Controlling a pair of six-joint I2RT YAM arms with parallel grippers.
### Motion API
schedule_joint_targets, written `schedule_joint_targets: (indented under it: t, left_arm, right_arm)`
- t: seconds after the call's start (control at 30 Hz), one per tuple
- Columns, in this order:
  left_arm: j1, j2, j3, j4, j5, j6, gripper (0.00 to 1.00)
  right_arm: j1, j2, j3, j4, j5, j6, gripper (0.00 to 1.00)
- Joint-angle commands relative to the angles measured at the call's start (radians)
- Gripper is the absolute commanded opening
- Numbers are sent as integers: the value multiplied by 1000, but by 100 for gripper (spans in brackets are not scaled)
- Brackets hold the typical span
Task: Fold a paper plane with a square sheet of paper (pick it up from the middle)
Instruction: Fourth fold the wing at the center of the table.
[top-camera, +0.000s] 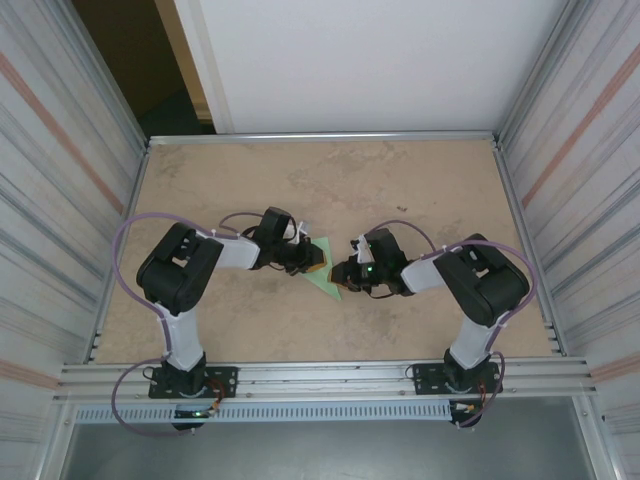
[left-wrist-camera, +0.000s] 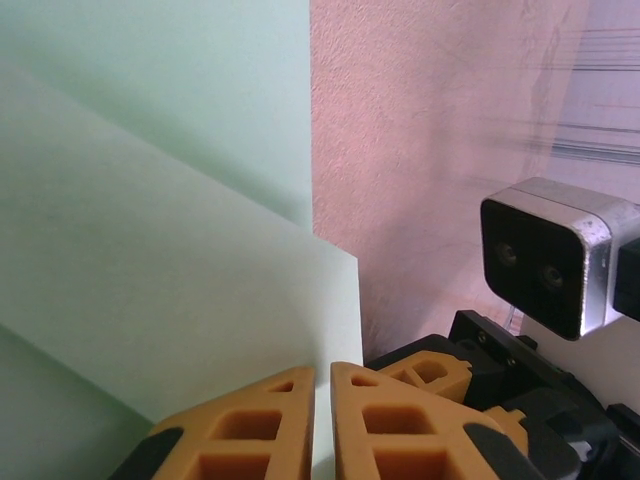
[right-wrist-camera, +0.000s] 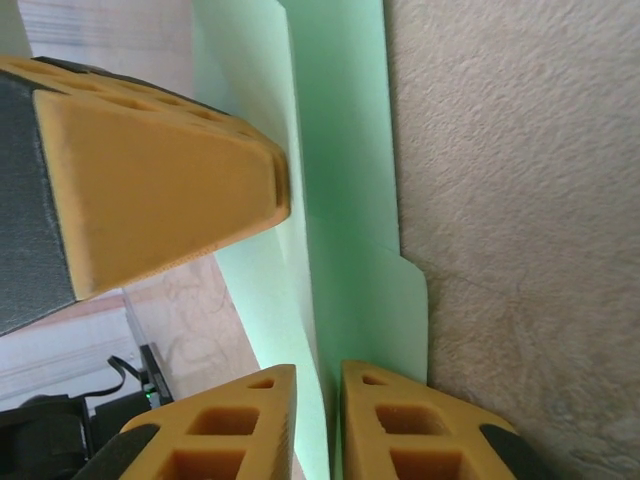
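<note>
Paper from above: pale green paper (top-camera: 325, 281) folded to a pointed shape, flat on the tan table (top-camera: 400, 180); it lies mid-table between the two grippers
Grippers from above: left gripper (top-camera: 311, 262) on the paper's left side; right gripper (top-camera: 342, 272) at its right edge
Left wrist: left gripper (left-wrist-camera: 322, 425) with its jaws all but touching; the paper (left-wrist-camera: 150, 250) has its edge behind the right finger, a folded flap spreading away from the tips
Right wrist: right gripper (right-wrist-camera: 320, 430) with a narrow slit between its jaws; a fold of the paper (right-wrist-camera: 345, 200) runs into that slit; whether it is pressed, cannot tell
</note>
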Motion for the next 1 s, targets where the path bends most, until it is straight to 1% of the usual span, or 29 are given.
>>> schedule_joint_targets:
  t: [0.0,0.2,0.33,0.5,0.77,0.97]
  left_arm:
    - [-6,10,27,-18,7,19,13]
    - [-7,8,27,-18,14,24,13]
    - [-7,6,26,-18,16,27,13]
    - [-7,6,23,-21,16,25,13]
    - [-7,14,33,-27,21,29,14]
    - [-7,16,45,-42,26,35,15]
  right_arm:
    - [-7,-41,-11,-164,47,-25,23]
    - [-7,-102,-5,-264,39,-58,25]
    - [5,-116,-4,-284,9,-70,22]
    - [22,-126,17,-334,16,-95,20]
    - [25,-98,12,-332,28,-97,15]
    - [25,-75,10,-320,27,-98,13]
